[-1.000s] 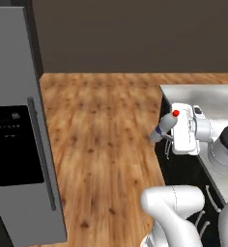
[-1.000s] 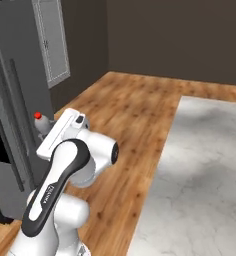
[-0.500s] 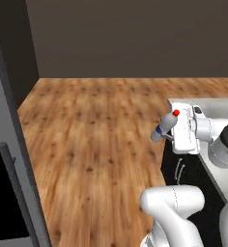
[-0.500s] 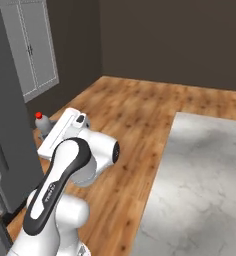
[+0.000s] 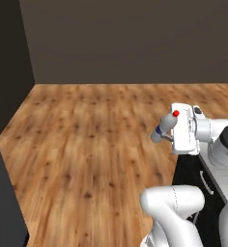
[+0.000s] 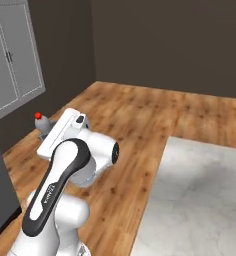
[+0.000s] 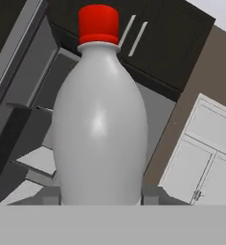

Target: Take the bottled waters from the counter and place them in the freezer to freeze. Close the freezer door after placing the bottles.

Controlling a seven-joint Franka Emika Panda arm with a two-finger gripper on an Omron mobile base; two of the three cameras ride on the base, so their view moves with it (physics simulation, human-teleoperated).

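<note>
Here: gripper (image 5: 170, 131) clamped on a bottled water (image 5: 164, 127), jaws closed against its sides. Bottle held out in the air over the wooden floor (image 5: 87, 144), touching no surface. In the left base view, bottle tilted, red cap (image 5: 176, 113) up and to the right, blue label band (image 5: 158, 130) lower down, grey-white body pointing down-left away from the white hand. In the right base view, red cap (image 6: 38, 115) and a bit of grey-white body (image 6: 43, 128) peeking out past the far left side of the hand, over the floor. In the hand view, bottle (image 7: 100, 129) upright and central, red cap (image 7: 98, 23) at the top, lower body seated between the two grey fingers (image 7: 153, 195) at the bottom edge.

Behind the bottle in the hand view: grey shelves and walls of the open freezer (image 7: 36, 143) on the left, dark upper cabinets (image 7: 158, 43) with silver bar handles above, white panelled cabinet doors (image 7: 206, 162) on the right. Same white panelled doors (image 6: 15, 65) at the upper left of the right base view.

Marble counter (image 6: 200, 195) at the lower right of the right base view, well apart from the bottle. Dark cabinet front (image 5: 203, 178) with a silver handle at the lower right of the left base view, just below the hand. Dark slab (image 5: 2, 193) along the left edge of that view, too close to identify.
</note>
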